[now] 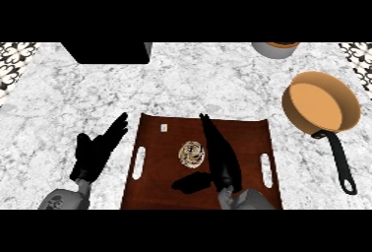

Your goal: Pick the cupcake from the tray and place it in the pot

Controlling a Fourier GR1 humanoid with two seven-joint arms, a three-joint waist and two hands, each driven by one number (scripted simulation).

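Observation:
A small round cupcake (pixel 191 153) with a pale swirled top sits near the middle of the dark brown tray (pixel 251 133). My right hand (pixel 220 157) hovers over the tray just right of the cupcake, fingers straight and pointing away from me, thumb spread low toward the left. It holds nothing. The orange pot (pixel 321 106) with a long black handle (pixel 340 162) lies on the counter to the right of the tray. At the tray's left edge my left hand (pixel 98 150) rests open, fingers up.
A black box (pixel 109 52) stands at the back left of the marble counter. A grey bowl (pixel 276 48) with an orange inside shows at the back right edge. A small white tag (pixel 164 128) lies on the tray's far part.

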